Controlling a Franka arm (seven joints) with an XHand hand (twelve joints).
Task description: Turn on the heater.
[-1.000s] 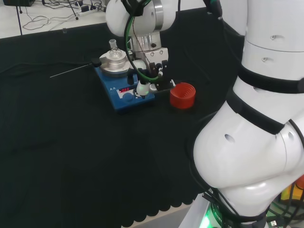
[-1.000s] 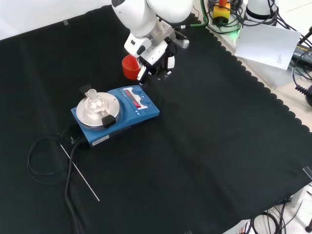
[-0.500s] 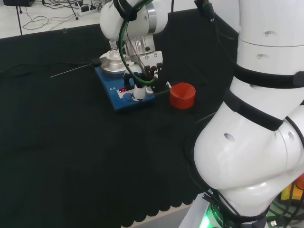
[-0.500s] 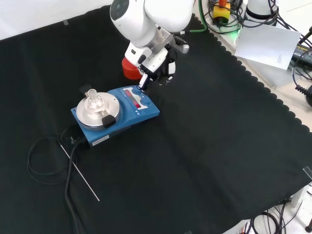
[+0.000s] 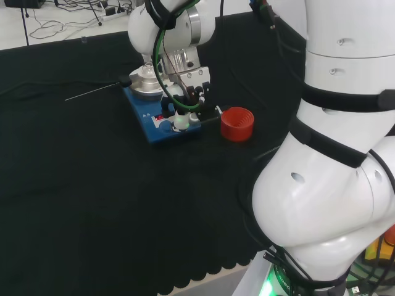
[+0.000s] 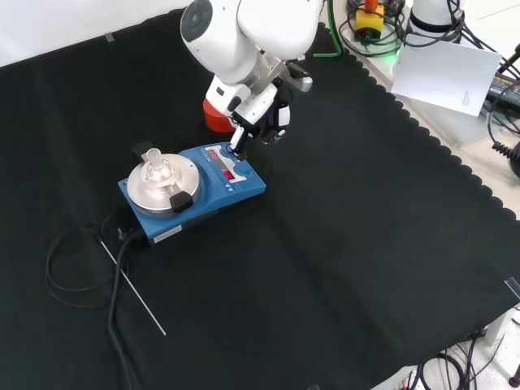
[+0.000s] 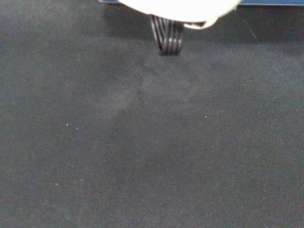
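My hand hangs over the control end of the blue heater, one white fingertip stretched down onto or just above the knob at the panel's corner, the other fingers tucked back toward the palm and holding nothing. From the front view I cannot tell whether the tip actually presses the knob or stops a hair short of it; in the head view the same finger ends right on the panel beside the small red display. That display glows red, so the unit seems to have power, but nothing in these views tells me whether heating itself is switched on, and I judge the task to be at its decisive step: the reach is made, the press or turn of the knob is what remains, and after it a withdrawal. The heater sits on the cloth toward its far left in the front view, well in from every edge, its round steel plate carrying a small glass flask. A red ribbed stand waits just beside the heater's control end, close behind my hand in the front view. A thin rod and a black cable lie on the cloth at the heater's other end.
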